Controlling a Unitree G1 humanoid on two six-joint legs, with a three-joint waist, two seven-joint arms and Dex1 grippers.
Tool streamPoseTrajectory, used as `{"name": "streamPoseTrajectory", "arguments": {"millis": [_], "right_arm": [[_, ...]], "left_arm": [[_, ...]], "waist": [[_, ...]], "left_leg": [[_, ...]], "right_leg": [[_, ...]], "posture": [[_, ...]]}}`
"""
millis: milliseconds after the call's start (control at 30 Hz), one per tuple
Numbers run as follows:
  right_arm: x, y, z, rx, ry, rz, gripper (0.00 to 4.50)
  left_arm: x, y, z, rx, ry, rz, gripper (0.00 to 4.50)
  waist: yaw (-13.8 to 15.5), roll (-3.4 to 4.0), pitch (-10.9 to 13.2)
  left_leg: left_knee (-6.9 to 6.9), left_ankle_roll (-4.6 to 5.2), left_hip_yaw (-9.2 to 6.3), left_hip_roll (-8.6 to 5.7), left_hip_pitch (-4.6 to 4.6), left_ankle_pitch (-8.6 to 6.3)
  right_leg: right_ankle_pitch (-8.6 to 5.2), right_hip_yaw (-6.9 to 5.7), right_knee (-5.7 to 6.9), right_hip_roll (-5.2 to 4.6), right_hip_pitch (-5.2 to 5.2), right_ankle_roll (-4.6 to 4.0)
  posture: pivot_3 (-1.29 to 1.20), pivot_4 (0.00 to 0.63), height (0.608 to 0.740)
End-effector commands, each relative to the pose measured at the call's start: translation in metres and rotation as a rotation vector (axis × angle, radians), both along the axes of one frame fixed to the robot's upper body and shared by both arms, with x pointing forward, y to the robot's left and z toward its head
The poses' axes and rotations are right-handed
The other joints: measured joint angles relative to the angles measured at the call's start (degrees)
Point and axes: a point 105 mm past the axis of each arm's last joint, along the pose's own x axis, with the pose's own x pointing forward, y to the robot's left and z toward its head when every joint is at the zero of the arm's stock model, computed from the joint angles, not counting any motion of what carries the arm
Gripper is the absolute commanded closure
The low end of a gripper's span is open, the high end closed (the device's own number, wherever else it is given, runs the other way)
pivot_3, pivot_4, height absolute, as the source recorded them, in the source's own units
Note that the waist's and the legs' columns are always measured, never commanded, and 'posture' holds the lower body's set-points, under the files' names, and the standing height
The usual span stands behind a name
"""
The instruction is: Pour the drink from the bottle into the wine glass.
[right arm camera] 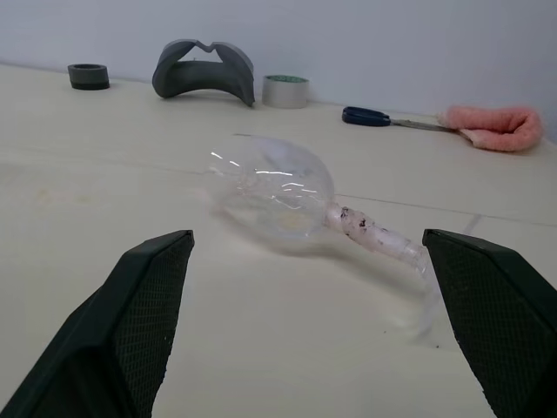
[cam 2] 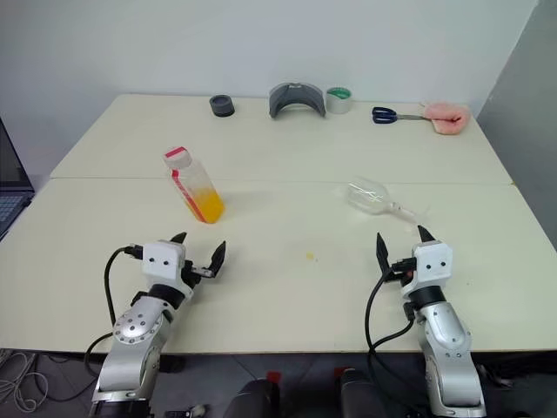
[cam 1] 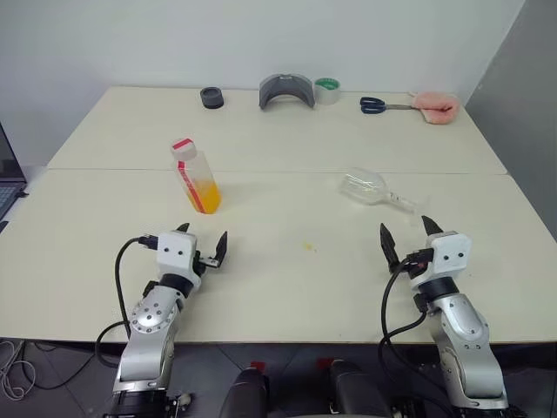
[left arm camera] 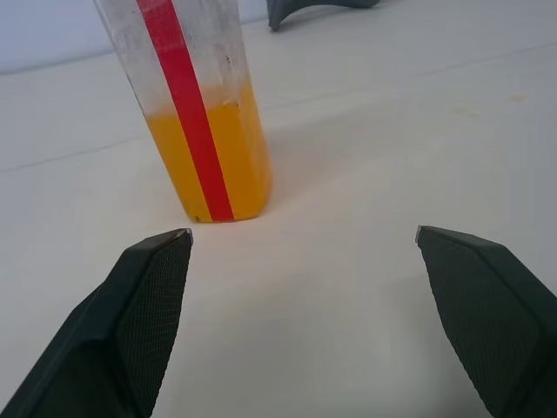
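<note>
A: The wine glass (cam 1: 372,189) is lying on its side on the table (cam 1: 287,287), right of centre. Its bowl faces the table's middle and its stem runs out toward the right edge. So the long axis lies flat and slightly diagonal.

B: Then nothing can be poured yet. My worry is that it rolls away if a finger nudges the round bowl, or that the thin stem snaps in a hard pinch.

A: And the bottle (cam 1: 197,177) stands upright left of centre, cap on, the drink (left arm camera: 209,161) filling its lower part. Tip it capped and nothing flows; bump it and it topples.

B: The grippers?

A: The left gripper (cam 1: 204,245) is spread wide just short of the bottle. The right gripper (cam 1: 406,235) gapes near the glass, holding nothing.
</note>
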Motion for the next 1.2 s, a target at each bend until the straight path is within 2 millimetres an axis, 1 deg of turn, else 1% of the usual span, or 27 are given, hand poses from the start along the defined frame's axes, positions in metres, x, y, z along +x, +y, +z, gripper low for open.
{"name": "streamPoseTrajectory", "arguments": {"millis": [33, 233, 500, 600, 700, 800, 867, 1033, 1200], "right_arm": [[0.000, -0.003, 0.009, 0.013, -0.045, -0.003, 0.00], [0.000, -0.002, 0.006, 0.011, -0.038, 0.004, 0.00], [-0.001, 0.000, 0.002, 0.005, -0.036, 0.018, 0.00], [-0.001, 0.000, 0.000, 0.003, -0.021, 0.006, 0.00], [0.000, 0.003, 0.002, -0.010, -0.031, 0.017, 0.00], [0.001, 0.006, 0.003, -0.012, -0.025, 0.030, 0.00], [0.001, 0.008, 0.004, -0.006, -0.019, 0.041, 0.00], [-0.002, 0.017, 0.009, -0.031, -0.011, 0.122, 0.00], [-0.007, 0.017, 0.007, -0.012, 0.017, 0.164, 0.00]], "left_arm": [[-0.001, -0.004, 0.010, 0.013, -0.050, -0.023, 0.06], [-0.001, -0.005, 0.010, 0.038, -0.049, -0.009, 0.06], [-0.005, -0.011, 0.015, 0.040, -0.071, -0.080, 0.06], [-0.006, -0.021, 0.018, 0.058, -0.063, -0.130, 0.06], [-0.006, -0.023, 0.021, 0.056, -0.058, -0.137, 0.06], [-0.004, -0.021, 0.026, 0.062, -0.059, -0.110, 0.06], [-0.004, -0.026, 0.030, 0.022, -0.051, -0.150, 0.06], [-0.005, -0.028, 0.041, 0.029, -0.088, -0.153, 0.06], [-0.010, -0.033, 0.044, 0.009, -0.096, -0.183, 0.06]], "waist": [[0.0, 0.00, 0.0], [0.0, 0.00, 0.0], [0.0, 0.00, 0.0], [0.0, 0.00, 0.0], [0.0, 0.00, 0.0], [0.0, 0.00, 0.0], [0.0, 0.00, 0.0], [0.0, 0.00, 0.0], [0.0, 0.00, 0.0]], "left_leg": [[0.00, 0.00, 0.00, 0.00, 0.00, 0.00], [0.00, 0.00, 0.00, 0.00, 0.00, 0.00], [0.00, 0.00, -0.01, 0.00, 0.00, 0.00], [0.00, 0.00, 0.00, 0.00, 0.00, 0.00], [0.00, 0.00, 0.00, 0.00, 0.00, 0.00], [0.00, 0.00, 0.00, 0.01, 0.01, 0.00], [0.00, 0.00, 0.00, 0.01, 0.00, 0.00], [0.00, 0.00, -0.01, 0.01, 0.00, 0.00], [0.00, 0.00, -0.01, 0.01, 0.00, 0.00]], "right_leg": [[0.00, 0.00, 0.00, 0.00, 0.00, 0.00], [0.00, 0.00, 0.00, 0.00, 0.00, 0.00], [0.00, -0.01, 0.00, 0.00, 0.00, 0.00], [0.00, 0.00, 0.00, 0.00, 0.00, 0.00], [0.00, 0.00, 0.00, 0.00, 0.00, 0.00], [0.00, 0.00, 0.00, 0.01, 0.00, 0.00], [0.00, 0.01, 0.00, 0.01, 0.00, 0.00], [0.00, 0.00, 0.00, 0.00, 0.00, 0.00], [0.00, 0.00, 0.00, 0.00, 0.02, 0.00]], "posture": [[0.00, 0.150, 0.740], [0.00, 0.150, 0.740], [0.00, 0.150, 0.740], [0.00, 0.150, 0.740], [0.00, 0.150, 0.740], [0.00, 0.150, 0.740], [0.00, 0.150, 0.740], [0.00, 0.150, 0.740], [0.00, 0.150, 0.740]]}}
